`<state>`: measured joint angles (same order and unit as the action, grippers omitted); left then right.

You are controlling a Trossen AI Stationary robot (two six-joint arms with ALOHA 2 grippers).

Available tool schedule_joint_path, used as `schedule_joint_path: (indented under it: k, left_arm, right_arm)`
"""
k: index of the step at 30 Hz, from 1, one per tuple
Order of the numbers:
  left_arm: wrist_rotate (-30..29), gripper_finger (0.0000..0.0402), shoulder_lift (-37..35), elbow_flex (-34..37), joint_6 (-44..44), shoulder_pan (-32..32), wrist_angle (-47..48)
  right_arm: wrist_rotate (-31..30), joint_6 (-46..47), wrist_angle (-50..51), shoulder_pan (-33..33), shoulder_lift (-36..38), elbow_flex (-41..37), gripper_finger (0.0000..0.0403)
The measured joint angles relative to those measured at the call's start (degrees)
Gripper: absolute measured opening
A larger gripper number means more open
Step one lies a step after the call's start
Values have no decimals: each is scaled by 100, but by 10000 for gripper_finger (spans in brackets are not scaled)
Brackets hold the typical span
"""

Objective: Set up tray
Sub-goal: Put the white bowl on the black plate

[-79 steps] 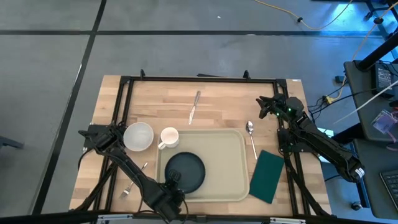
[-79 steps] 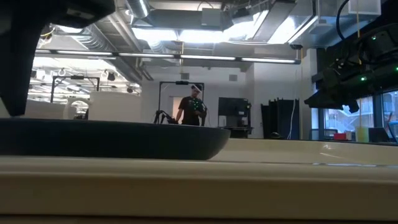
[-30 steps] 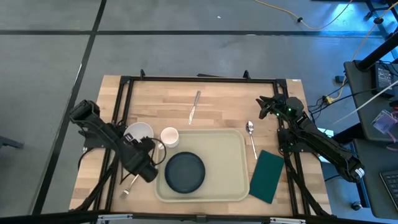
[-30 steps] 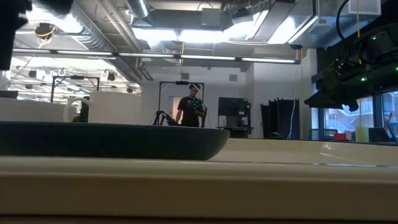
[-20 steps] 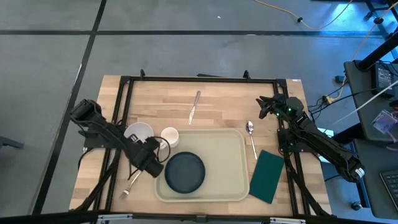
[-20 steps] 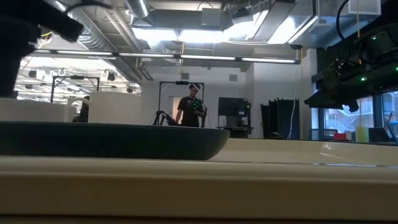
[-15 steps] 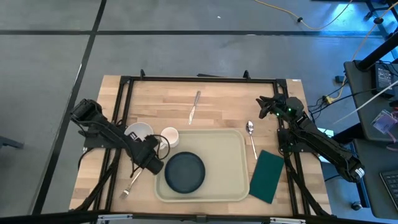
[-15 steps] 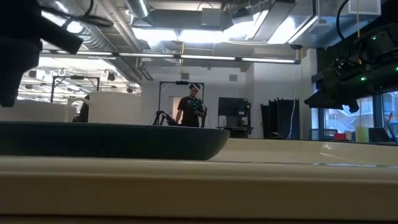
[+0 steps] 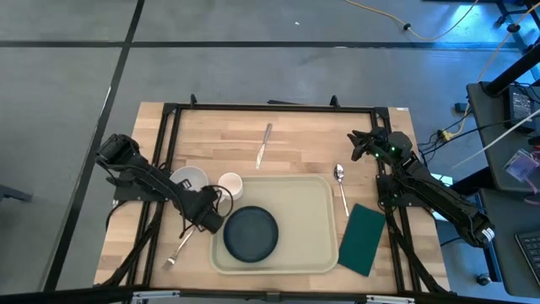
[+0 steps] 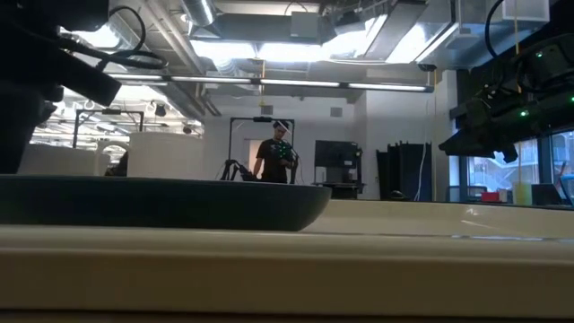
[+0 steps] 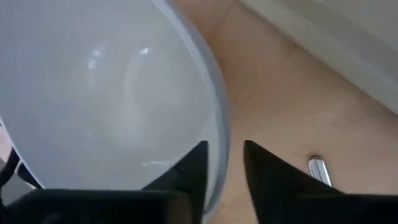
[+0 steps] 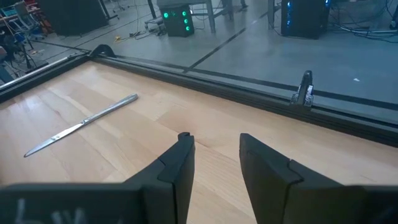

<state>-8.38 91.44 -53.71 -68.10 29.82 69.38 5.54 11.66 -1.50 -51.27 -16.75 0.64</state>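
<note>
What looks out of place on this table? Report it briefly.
Nothing is spilled or broken. The green napkin sits askew, tilted beside the right edge of the tray. The fork also lies at a slant on the wood left of the tray.

A grey concrete floor [image 9: 253, 51], crossed by dark seam lines, surrounds the pale wooden surface [image 9: 295, 139] and its black metal frame [image 9: 270, 107]. A yellow cable [image 9: 380, 15] trails across the floor toward a dark desk [image 9: 502, 93] at the side. Across the room, long strip lights [image 10: 296, 85] and exposed ducts [image 10: 206, 18] run along the open ceiling, where a person [image 10: 276, 160] stands beside dark equipment racks [image 10: 336, 166] near bright windows [image 10: 538, 161].
</note>
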Motion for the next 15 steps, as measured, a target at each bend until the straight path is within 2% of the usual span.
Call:
schedule_joint_path:
  k: [4, 9, 15]
  left_arm:
    - [17, 12, 2, 0, 273, 2, -14]
    - [299, 5, 8, -255, 436, 46, 552]
    - [275, 6, 2, -1362, 407, 203, 1778]
  right_arm:
    - [0, -13, 0, 1, 0, 0, 129]
    - [-2, -17, 0, 0, 0, 0, 129]
    - [-1, -27, 0, 2, 0, 0, 129]
